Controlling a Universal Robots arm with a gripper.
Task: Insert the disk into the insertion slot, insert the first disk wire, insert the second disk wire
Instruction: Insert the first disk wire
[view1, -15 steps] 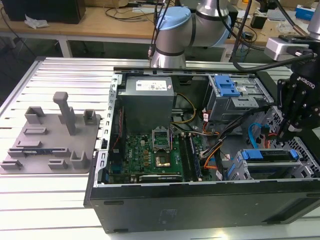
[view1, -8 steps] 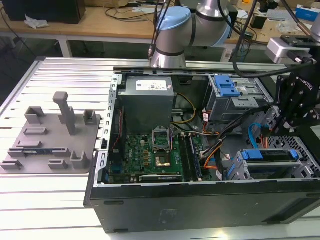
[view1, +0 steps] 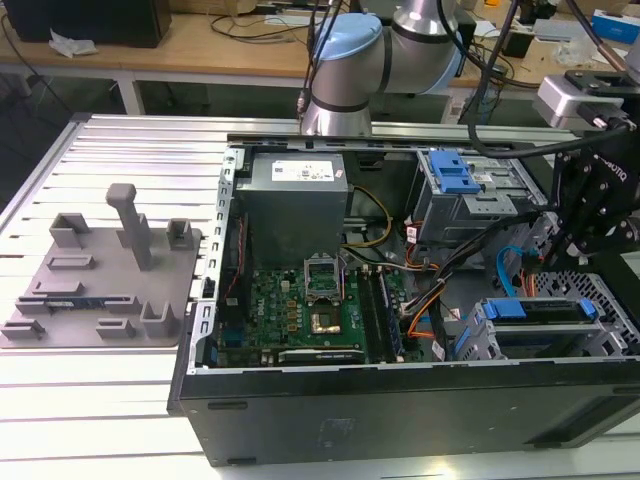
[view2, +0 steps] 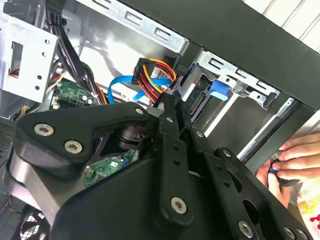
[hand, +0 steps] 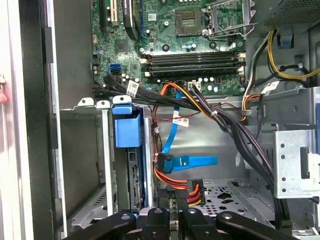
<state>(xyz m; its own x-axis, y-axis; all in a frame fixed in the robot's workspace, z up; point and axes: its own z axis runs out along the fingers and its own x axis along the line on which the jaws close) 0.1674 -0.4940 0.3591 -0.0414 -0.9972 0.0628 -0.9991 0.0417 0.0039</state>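
One disk (view1: 530, 325) sits in the insertion slot (view1: 600, 290), low at the exterior view's right, inside the open computer case (view1: 300, 420). Its blue carrier tab stands at the slot's mouth. The claw (hand: 174, 215) hangs over the slot at the right middle of the exterior view, just above the disk and a little towards the frame's right edge. Its fingers are drawn nearly together and pinch the black plug of the coloured disk wire (hand: 192, 190), a bundle of orange, red, yellow and black strands. In both wrist views that plug lies just beside the disk's connector edge; whether it is seated I cannot tell. The blue disk wire (hand: 192, 161) lies near, its angled end close to the same edge. A person's hand (view2: 287, 162) rests at the case's outer rim.
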